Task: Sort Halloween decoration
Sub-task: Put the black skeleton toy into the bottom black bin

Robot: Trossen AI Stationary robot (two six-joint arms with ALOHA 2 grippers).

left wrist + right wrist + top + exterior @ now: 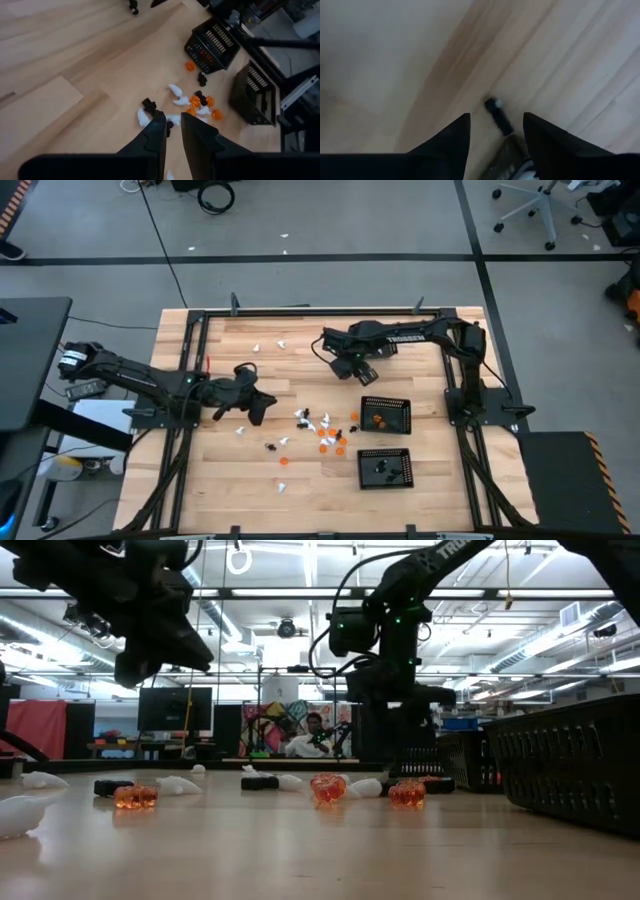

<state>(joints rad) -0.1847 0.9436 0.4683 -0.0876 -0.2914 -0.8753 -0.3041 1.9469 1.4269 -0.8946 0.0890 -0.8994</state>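
Note:
The Halloween decoration (318, 432) is a scatter of tiny white, orange and black figures lying on the wooden table, left of two black mesh trays. My left gripper (262, 408) hovers left of the scatter. In the left wrist view its fingers (173, 131) stand a narrow gap apart, above white (143, 118) and black (148, 104) figures. My right gripper (358, 372) hangs over bare wood at the far side and is open (495, 127). A small black piece (499, 117) lies on the table between and beyond its fingers. Both grippers hang above the table in the low view.
The far tray (404, 406) holds orange figures; the near tray (404, 456) holds black ones. A few white figures (283, 342) lie apart near the far edge. A black frame (300, 311) rims the table. A person (315, 735) sits in the room behind.

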